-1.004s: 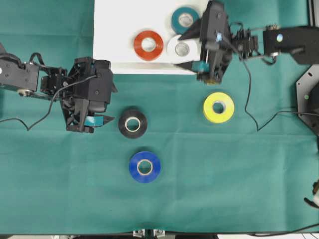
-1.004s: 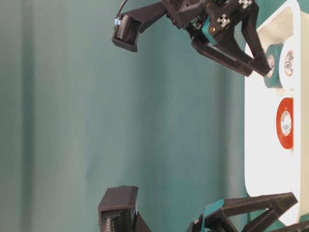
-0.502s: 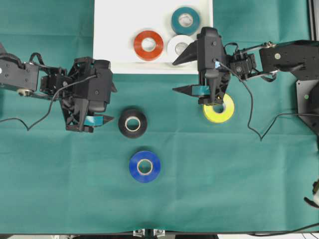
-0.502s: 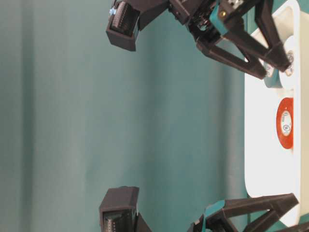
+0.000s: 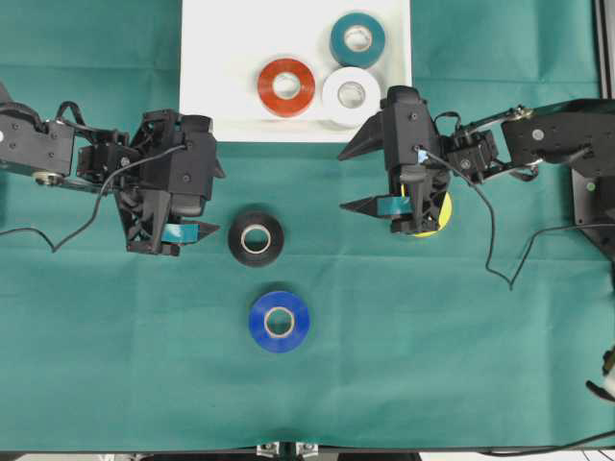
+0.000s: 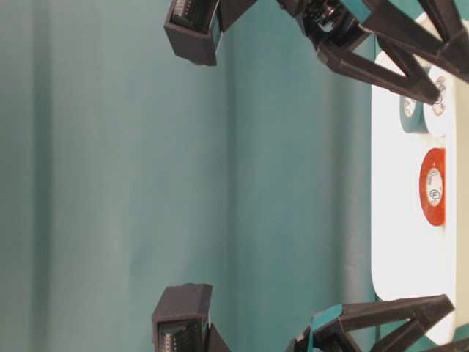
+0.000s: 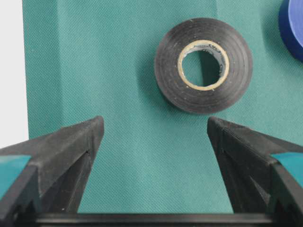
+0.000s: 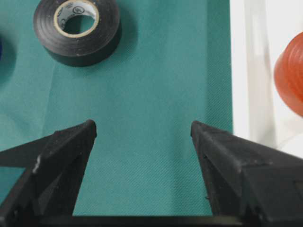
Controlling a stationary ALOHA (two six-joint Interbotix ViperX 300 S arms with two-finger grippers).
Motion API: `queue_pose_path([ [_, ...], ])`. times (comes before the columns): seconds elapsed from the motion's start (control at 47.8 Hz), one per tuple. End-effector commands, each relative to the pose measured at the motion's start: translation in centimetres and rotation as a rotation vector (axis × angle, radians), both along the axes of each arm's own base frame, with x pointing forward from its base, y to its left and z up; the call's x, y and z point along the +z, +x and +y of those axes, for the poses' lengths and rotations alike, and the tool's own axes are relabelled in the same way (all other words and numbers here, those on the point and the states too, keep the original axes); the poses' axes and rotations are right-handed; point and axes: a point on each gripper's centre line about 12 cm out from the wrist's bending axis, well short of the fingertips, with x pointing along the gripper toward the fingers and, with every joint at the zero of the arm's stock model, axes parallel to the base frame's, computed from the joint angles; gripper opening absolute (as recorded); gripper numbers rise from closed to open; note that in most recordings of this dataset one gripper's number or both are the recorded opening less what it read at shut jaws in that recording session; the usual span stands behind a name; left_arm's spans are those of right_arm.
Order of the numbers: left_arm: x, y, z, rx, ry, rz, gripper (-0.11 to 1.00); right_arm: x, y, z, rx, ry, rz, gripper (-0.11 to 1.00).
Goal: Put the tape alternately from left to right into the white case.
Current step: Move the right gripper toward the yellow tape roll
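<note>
The white case [image 5: 221, 58] holds a red roll [image 5: 286, 87], a white roll [image 5: 351, 95] and a teal roll [image 5: 357, 39]. On the green cloth lie a black roll [image 5: 256, 238] and a blue roll [image 5: 279, 322]. A yellow roll [image 5: 443, 213] is mostly hidden under my right gripper's body. My left gripper [image 5: 219, 202] is open, just left of the black roll [image 7: 203, 65], with only cloth between its fingers. My right gripper [image 5: 341, 181] is open below the case's front rim and holds nothing. Its wrist view shows the black roll [image 8: 77, 30] ahead and the red roll [image 8: 291, 75].
The case's rim [image 8: 251, 71] runs close beside the right gripper's right finger. The case's edge [image 7: 10, 71] shows at the left of the left wrist view. In the table-level view the right fingers [image 6: 410, 77] reach in front of the case [image 6: 399, 242]. Cables trail behind both arms.
My right gripper has moved from the case's front edge down over the yellow roll, staying open. The left arm has not moved.
</note>
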Motion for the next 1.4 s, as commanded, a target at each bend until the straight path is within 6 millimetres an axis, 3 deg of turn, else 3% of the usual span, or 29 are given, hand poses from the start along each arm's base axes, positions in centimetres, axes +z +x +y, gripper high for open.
queue_pose_path([
  [0.0,0.7,0.3,-0.2,-0.003,-0.003,-0.029,0.69,1.0,0.3,0.4,0.007,0.008,-0.034,0.85],
  [0.418,0.7,0.3,-0.2,-0.004,-0.001,-0.029,0.69,-0.7,0.8,1.1,0.019,0.021,0.019,0.85],
  [1.38,0.6,0.4,-0.2,0.000,-0.008,-0.082,0.69,-0.9,1.0,0.9,-0.033,-0.013,0.103,0.85],
])
